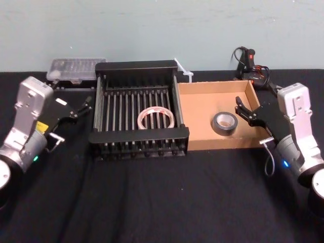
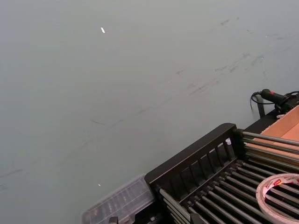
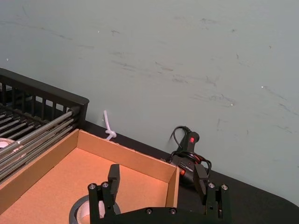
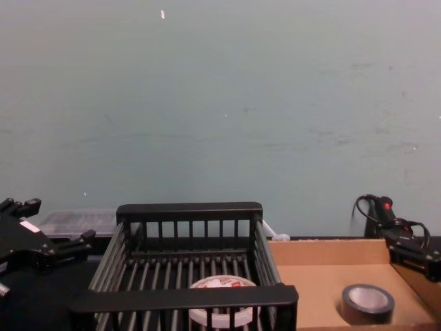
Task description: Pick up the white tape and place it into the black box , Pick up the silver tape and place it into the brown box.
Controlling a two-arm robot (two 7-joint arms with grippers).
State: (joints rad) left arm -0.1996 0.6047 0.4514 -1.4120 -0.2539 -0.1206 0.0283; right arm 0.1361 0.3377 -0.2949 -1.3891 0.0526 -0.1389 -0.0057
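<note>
You are seeing the white tape (image 2: 280,178) running off the edge of the left wrist view, with its reddish print coming out too small to read. In the chest view, the near rim of the black box (image 4: 186,298) is covering the roll's lower part. In the right wrist view, a finger (image 3: 111,186) of the right gripper (image 3: 157,173) is hiding part of the silver tape (image 3: 77,211), and the frame edge is cutting off the rest. The contents of the clear case (image 1: 76,70) are showing too small to tell.

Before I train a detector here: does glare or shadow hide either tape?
Head view: even light, no glare on the white tape or silver tape; the black box blends into the dark table. Chest view: its front rim hides part of the white tape. Right wrist view: the right gripper overlaps the silver tape.
</note>
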